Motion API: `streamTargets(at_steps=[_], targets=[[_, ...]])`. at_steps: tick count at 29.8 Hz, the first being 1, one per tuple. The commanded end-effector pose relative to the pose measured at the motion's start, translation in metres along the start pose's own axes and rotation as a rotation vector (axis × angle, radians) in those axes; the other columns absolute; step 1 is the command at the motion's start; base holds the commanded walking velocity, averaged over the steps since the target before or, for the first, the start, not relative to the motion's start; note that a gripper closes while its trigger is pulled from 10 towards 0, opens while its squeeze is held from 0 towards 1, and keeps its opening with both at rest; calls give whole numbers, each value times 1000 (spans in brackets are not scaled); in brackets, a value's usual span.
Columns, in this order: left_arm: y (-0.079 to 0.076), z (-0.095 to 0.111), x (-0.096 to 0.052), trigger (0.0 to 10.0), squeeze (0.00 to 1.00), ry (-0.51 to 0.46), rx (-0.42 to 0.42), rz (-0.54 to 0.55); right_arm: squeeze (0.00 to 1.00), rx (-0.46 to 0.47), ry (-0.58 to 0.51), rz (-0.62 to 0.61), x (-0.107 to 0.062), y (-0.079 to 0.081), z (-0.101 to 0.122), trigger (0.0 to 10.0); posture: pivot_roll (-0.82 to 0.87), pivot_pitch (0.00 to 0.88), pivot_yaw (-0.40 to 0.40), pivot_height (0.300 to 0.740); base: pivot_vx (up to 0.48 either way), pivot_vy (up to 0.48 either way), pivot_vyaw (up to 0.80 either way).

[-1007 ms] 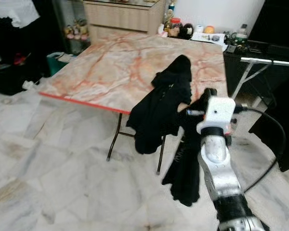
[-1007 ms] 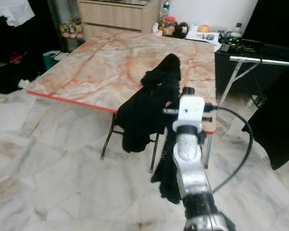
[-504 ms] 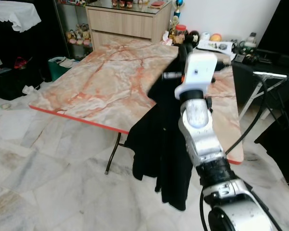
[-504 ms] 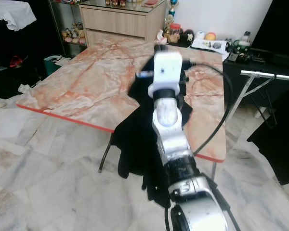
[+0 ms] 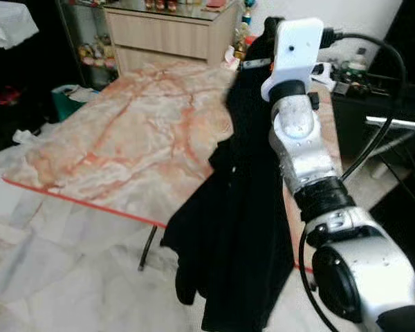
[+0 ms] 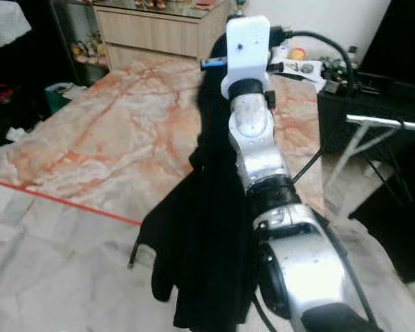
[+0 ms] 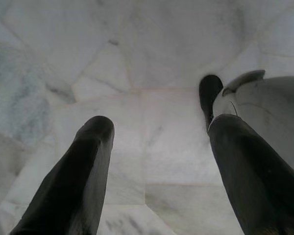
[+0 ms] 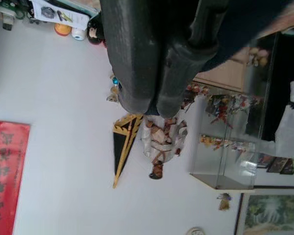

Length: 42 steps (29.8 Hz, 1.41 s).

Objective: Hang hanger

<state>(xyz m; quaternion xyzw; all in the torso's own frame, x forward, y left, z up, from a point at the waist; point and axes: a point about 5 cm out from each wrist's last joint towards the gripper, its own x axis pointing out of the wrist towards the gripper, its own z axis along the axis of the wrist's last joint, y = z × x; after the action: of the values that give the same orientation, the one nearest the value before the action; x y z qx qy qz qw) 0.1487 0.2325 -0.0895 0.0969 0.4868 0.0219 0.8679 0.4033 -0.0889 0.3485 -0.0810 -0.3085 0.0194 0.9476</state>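
Raised higher, right gripper (image 8: 154, 100), limp black garment (image 5: 238, 228)

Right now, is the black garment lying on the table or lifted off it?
Lifted: the garment hangs in front of the table from the raised right tool, whose fingers are shut.

The right gripper (image 8: 154, 100) is raised high over the table's (image 5: 117, 138) far right part, fingers pressed together. A garment (image 5: 238, 228) hangs straight below it, draping down just left of the arm, past the table's near edge toward the floor (image 5: 48, 277). The table spreads out to the gripper's left and below. Beyond the gripper, a cabinet (image 5: 169, 31) stands behind the table's far edge. To the gripper's right, small clutter (image 6: 311, 66) lies on a sideboard against the wall, with a rack (image 6: 384, 124) just before it. The left gripper (image 7: 154, 147) hangs low, fingers apart, over floor tiles.
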Motion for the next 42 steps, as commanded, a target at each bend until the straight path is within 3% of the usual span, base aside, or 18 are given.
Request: streamTargets(at_steps=[1,5,8,12,16,18,19,20,23,24,25,26,28,29,36,42], targets=[[-5,-7,-1,10000,0,31,3,-13,0,-9,-17,-48,7,-20,5,10000,58,76,-17,740,379,0,0],[-5,-7,-1,10000,0,31,3,-15,0,-27,0,-38,6,-21,1,10000,60,78,-16,740,374,0,0],[-5,-8,-1,10000,0,36,9,-13,0,-54,103,3,-6,-20,-25,10000,66,82,-15,740,354,0,0],[-5,-9,-1,10000,0,39,9,-11,0,-62,137,7,-11,-20,-34,10000,66,82,-15,740,159,0,0],[-6,-10,-1,10000,0,43,15,-26,0,-43,368,35,-54,-20,-92,10000,62,80,-19,740,0,0,0],[-6,-10,-1,10000,0,44,16,-28,0,5,409,23,-68,-20,-105,10000,63,80,-22,740,0,0,0],[-6,-11,-1,10000,0,44,14,-28,0,62,454,-6,-84,-21,-117,10000,63,80,-22,740,0,0,0],[-6,-11,-1,10000,0,44,14,-28,0,62,454,-6,-84,-21,-117,10000,63,80,-22,740,0,0,0],[-6,-11,-2,10000,0,45,15,-29,0,65,541,-10,-118,-20,-138,10000,63,79,-21,740,0,0,0],[-6,-11,-2,10000,0,45,15,-29,0,65,541,-10,-118,-20,-138,10000,63,79,-21,740,0,0,0],[-6,-11,-2,10000,0,46,18,-30,0,62,577,-12,-133,-21,-145,10000,61,77,-20,740,0,0,0],[-6,-11,-2,10000,0,46,22,-32,345,56,619,-22,-156,-24,-153,10000,59,71,-21,740,0,0,0],[-6,-12,-2,10000,0,46,24,-33,345,60,627,-25,-162,-25,-153,10000,57,69,-23,740,0,0,0],[-6,-12,-2,10000,0,47,25,-34,1000,62,630,-41,-167,-28,-153,10000,56,68,-24,740,0,0,0],[-6,-12,-2,10000,0,48,34,-38,1000,59,632,-121,-181,-38,-147,10000,57,55,-28,740,0,0,0],[-7,-14,-2,10000,0,54,40,-40,1000,40,606,-146,-215,-37,-132,10000,51,48,-30,740,0,0,0]])
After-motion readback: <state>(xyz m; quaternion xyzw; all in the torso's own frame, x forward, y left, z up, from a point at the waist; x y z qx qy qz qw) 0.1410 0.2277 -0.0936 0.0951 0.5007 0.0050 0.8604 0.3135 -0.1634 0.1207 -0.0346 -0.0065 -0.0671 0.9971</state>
